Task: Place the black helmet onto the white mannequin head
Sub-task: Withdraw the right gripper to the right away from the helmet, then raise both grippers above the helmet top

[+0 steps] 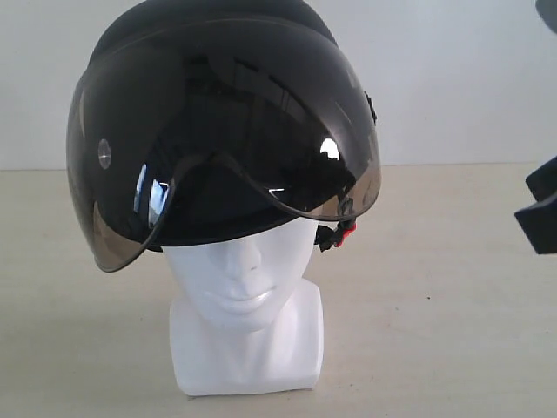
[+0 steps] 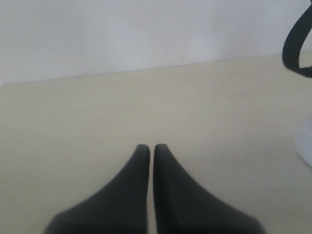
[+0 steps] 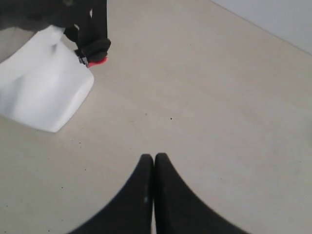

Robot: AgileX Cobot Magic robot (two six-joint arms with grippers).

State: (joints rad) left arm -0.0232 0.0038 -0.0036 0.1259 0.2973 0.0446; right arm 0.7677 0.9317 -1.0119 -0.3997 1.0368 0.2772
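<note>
Soft, even light is filling all three views, leaving the pale table (image 1: 444, 331) bright. The smoky visor (image 1: 261, 113) of the black helmet (image 1: 218, 17) is catching small white glints and reflections, while the glossy white mannequin head (image 1: 244, 279) is nearly washing out at its base (image 1: 248, 357). Only faint shadows are lying beside that base. The exterior view is looking slightly soft, and the left gripper (image 2: 151, 147) and right gripper (image 3: 154, 157) are blurring close to their lenses.

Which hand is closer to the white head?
Right, I think, not sure. The right hand sits beside the head; the left hand is off its other side, across some table.
</note>
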